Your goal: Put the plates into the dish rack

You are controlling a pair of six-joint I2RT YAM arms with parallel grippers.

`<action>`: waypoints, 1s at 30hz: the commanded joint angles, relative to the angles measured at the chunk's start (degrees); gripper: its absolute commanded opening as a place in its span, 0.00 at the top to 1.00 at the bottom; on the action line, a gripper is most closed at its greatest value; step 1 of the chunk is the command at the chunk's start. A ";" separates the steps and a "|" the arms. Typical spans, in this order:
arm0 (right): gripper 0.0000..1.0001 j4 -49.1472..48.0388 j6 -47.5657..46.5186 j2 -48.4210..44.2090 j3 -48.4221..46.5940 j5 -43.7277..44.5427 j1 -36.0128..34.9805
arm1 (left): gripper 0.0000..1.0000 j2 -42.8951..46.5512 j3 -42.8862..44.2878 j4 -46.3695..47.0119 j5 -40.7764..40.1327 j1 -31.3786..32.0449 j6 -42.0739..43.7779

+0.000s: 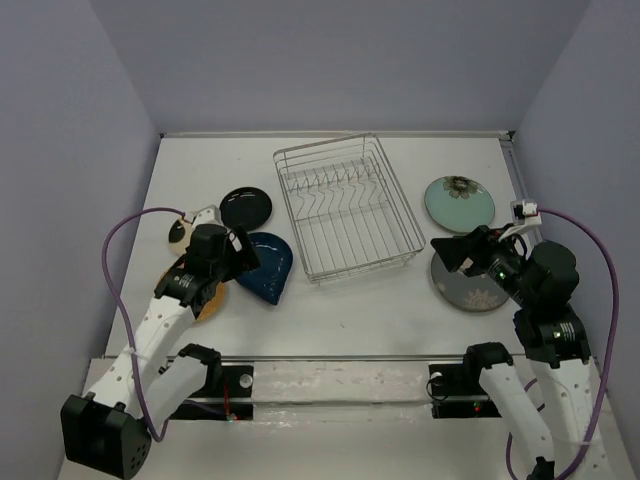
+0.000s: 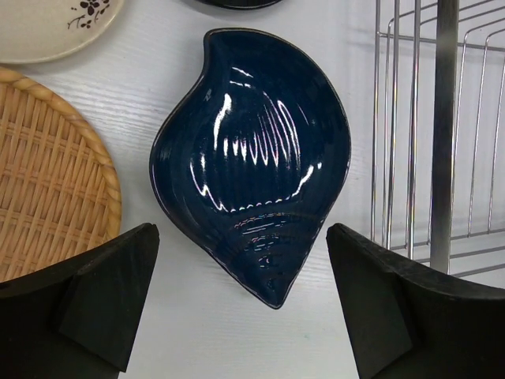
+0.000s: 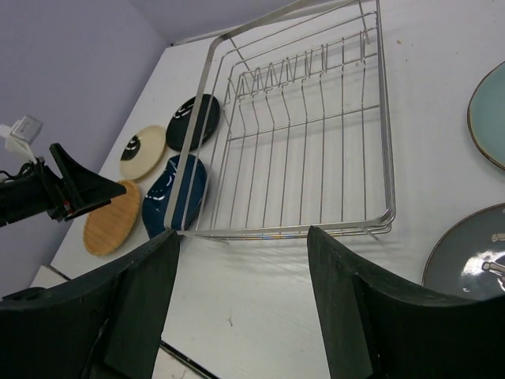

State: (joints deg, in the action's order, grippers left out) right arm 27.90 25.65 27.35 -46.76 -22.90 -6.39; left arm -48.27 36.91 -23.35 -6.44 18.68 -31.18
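Left hand [image 2: 241,253], fingers spread, over the dark blue plate [image 2: 252,150]: glazed, rigid, probably slippery and brittle; pinch the 6 o'clock rim. Dish rack [image 2: 444,118] at 3 o'clock.

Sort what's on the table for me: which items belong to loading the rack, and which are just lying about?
Part of the job:
- dish rack
- dark blue plate
- black plate
- cream plate
- woven tan plate
- teal flower plate
- grey patterned plate

Not part of it:
- purple cables, which are rig wiring
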 commanded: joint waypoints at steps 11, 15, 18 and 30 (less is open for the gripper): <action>0.28 -0.48 -1.66 0.33 -0.61 -1.71 0.24 | 0.01 -1.21 0.45 -3.36 1.36 -7.87 -8.81; 0.28 -0.57 -1.74 -0.63 0.35 -1.63 0.24 | 0.01 0.11 -1.48 -3.01 0.37 -7.87 -11.09; 0.28 -0.83 -1.92 -0.55 1.58 -1.63 0.24 | 0.01 -1.03 -3.24 -1.00 0.54 -7.87 -11.54; 0.29 -2.41 -1.13 -0.29 3.78 -3.29 0.24 | 0.01 -8.41 -10.27 10.94 3.62 -7.95 -15.14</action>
State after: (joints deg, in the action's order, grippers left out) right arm 27.97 24.64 26.96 -43.86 -24.18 -6.39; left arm -55.22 28.99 -18.98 -4.34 10.85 -44.16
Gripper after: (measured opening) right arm 0.714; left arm 0.990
